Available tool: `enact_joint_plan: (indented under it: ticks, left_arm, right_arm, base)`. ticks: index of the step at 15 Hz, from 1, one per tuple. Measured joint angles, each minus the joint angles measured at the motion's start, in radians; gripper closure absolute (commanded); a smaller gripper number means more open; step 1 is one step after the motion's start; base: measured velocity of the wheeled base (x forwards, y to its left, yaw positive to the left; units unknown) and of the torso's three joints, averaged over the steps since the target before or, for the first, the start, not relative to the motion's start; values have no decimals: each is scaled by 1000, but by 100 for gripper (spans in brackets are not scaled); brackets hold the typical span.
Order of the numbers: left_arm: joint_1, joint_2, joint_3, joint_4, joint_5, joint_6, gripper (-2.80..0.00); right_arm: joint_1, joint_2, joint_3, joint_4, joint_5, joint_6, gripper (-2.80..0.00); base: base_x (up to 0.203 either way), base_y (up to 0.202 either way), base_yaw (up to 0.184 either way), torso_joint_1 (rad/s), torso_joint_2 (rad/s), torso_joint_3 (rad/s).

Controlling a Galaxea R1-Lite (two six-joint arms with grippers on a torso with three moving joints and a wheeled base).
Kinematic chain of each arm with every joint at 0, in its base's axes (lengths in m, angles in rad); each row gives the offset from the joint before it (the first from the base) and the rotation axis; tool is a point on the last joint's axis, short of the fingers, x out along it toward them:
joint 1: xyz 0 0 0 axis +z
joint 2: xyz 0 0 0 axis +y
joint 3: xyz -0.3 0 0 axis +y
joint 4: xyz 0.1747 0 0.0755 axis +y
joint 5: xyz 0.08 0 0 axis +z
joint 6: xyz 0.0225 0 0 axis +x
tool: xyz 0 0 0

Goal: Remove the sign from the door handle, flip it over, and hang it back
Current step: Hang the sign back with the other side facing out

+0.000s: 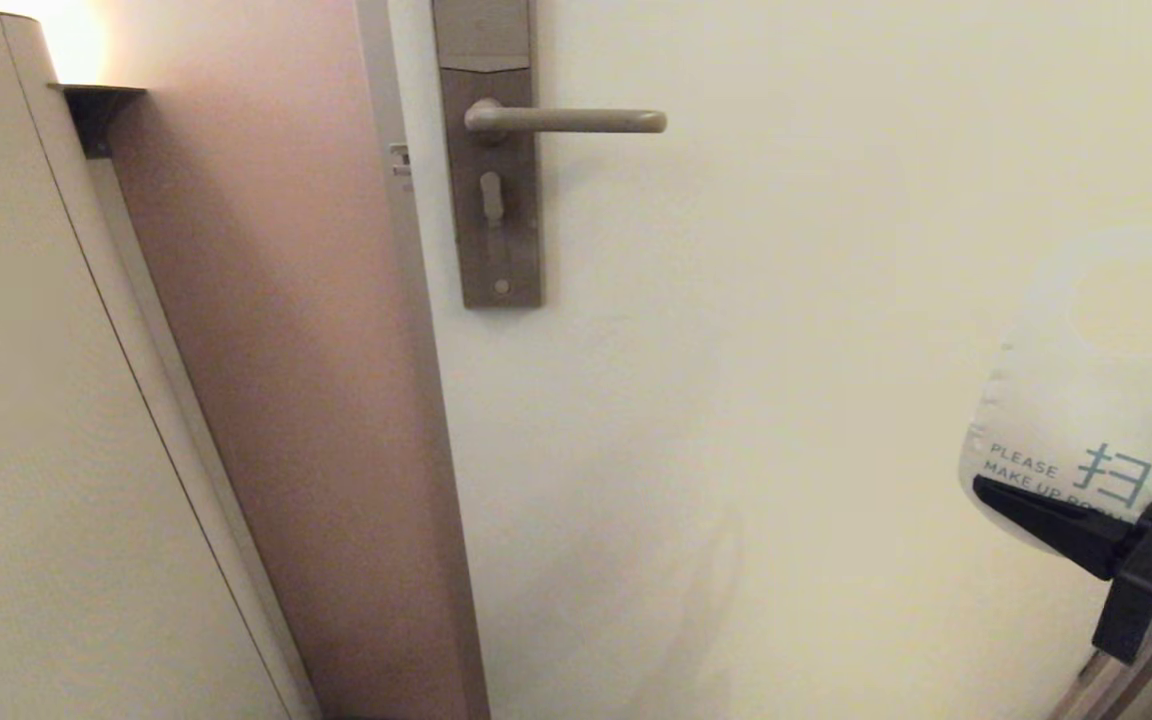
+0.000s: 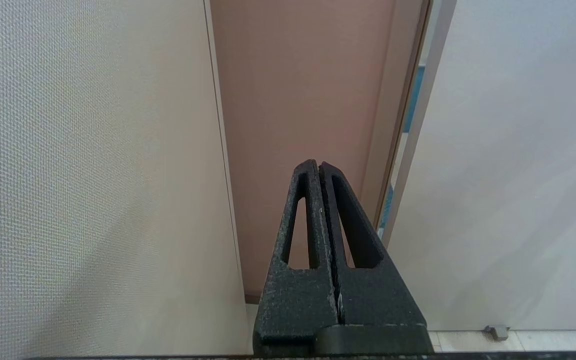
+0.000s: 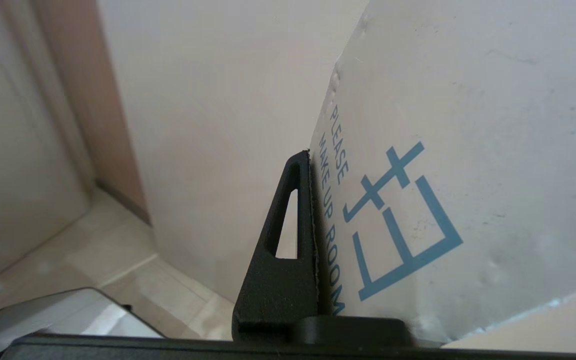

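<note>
Right gripper (image 1: 1046, 510), nearest, at the lower right edge of the head view: black fingers (image 3: 280, 240) pinched on the lower end of the sign (image 1: 1096, 400), the card clamped between them. Sign: flat white hanger card, rounded top with oval hole uppermost, white face toward the head camera, blue lettering "PLEASE MAKE UP ROOM" and a blue Chinese character just above the grip; held upright with a slight tilt in front of the door (image 1: 836, 350), well apart from the door handle (image 1: 566, 121) and lower than it, to its right. Left gripper (image 2: 319, 165), seen only in the left wrist view: fingers pressed together, nothing between them, pointing toward the pinkish-brown door frame (image 2: 308, 100). Door: cream panel, standing slightly ajar. Door handle, farthest, upper middle: slim beige-grey lever, horizontal, bare, on a tall brown-grey backplate (image 1: 501, 210) with keyhole. Cream wall panel (image 1: 26, 400) at far left.
</note>
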Motion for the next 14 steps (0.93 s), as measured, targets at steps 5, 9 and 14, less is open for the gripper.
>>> enact_joint_plan:
  ticks: [5, 9, 14]
  left_arm:
    - [0, 0, 0, 0, 0, 0, 0]
    - [0, 0, 0, 0, 0, 0, 0]
    - [0, 0, 0, 0, 0, 0, 0]
  right_arm:
    - [0, 50, -66, 29, -86, 12, 0]
    - [0, 75, -222, 261, -97, 10, 0]
    - [0, 110, -370, 456, -93, 7, 0]
  base:
    - [0, 0, 0, 0, 0, 0]
    - [0, 0, 0, 0, 0, 0]
    - [0, 0, 0, 0, 0, 0]
